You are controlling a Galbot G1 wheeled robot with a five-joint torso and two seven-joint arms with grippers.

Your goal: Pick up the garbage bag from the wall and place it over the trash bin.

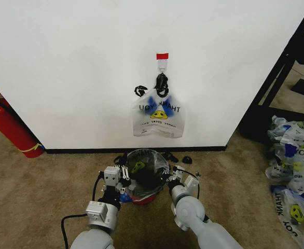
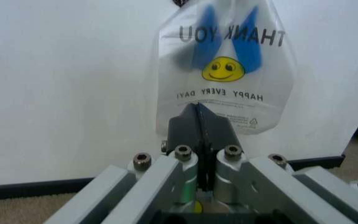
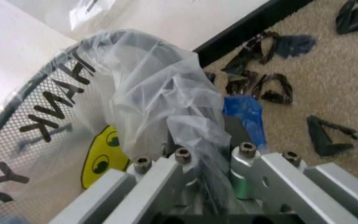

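Observation:
A translucent white garbage bag (image 1: pixel 148 160) with a yellow smiley and "THANK YOU" print lies draped in and over the small round black trash bin (image 1: pixel 141 199) at the foot of the wall (image 1: pixel 69 67). My right gripper (image 1: pixel 174 175) is at the bin's right rim, shut on a bunched fold of this bag (image 3: pixel 154 93), whose film hides the fingertips (image 3: pixel 207 144). At the bin's left rim, my left gripper (image 1: pixel 123 180) has its black pads (image 2: pixel 197 122) pressed together, facing the wall. A same-printed bag (image 1: pixel 157 116) (image 2: pixel 225 70) hangs from the red-taped hook (image 1: pixel 162 63).
A red fire extinguisher (image 1: pixel 12 129) leans at the left of the wall. Several same-printed bags (image 1: pixel 294 171) are piled on the carpet at the right, beside a black frame (image 1: pixel 281 78). Black scraps (image 3: pixel 260 79) litter the carpet by the baseboard (image 1: pixel 90 151).

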